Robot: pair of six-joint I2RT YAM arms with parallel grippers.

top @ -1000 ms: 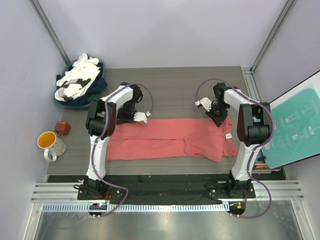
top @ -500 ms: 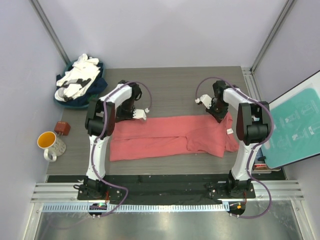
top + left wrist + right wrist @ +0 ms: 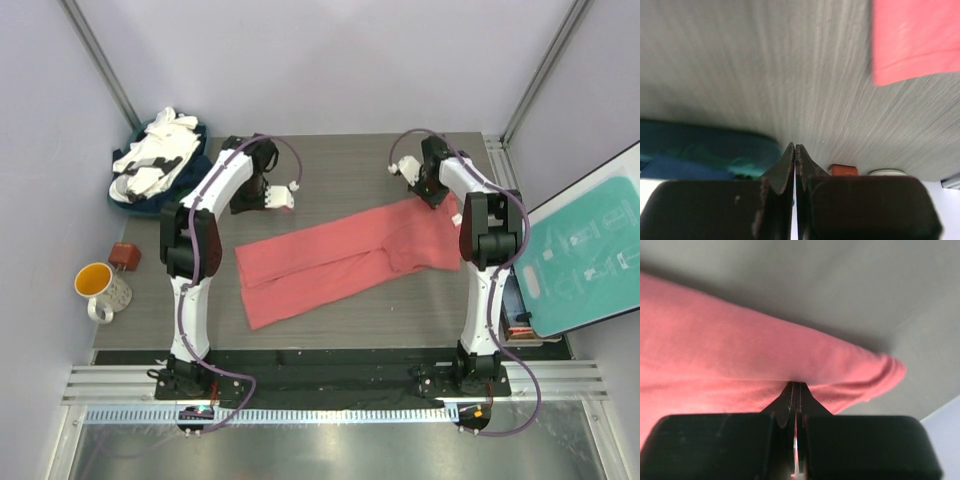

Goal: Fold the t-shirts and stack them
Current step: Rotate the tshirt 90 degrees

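A coral-red t-shirt (image 3: 340,255) lies as a long folded strip, slanting from the near left up to the far right of the table. My right gripper (image 3: 430,196) is shut on its far right end; in the right wrist view the cloth (image 3: 740,350) bunches right at the closed tips (image 3: 796,384). My left gripper (image 3: 243,206) is shut with nothing in it, above bare table behind the strip's left end. In the left wrist view the shirt's edge (image 3: 912,40) lies apart from that gripper (image 3: 795,146). White and navy t-shirts (image 3: 160,155) are heaped in a basket (image 3: 125,197).
An orange-lined mug (image 3: 100,288) and a small red block (image 3: 125,256) stand on the table's left edge. A teal board (image 3: 590,250) leans at the right. The basket's rim (image 3: 705,145) shows close to the left fingers.
Both grippers moved toward the back. The right one dragged its end of the shirt along. The left end stayed behind, away from the left gripper, so the strip now lies diagonally.
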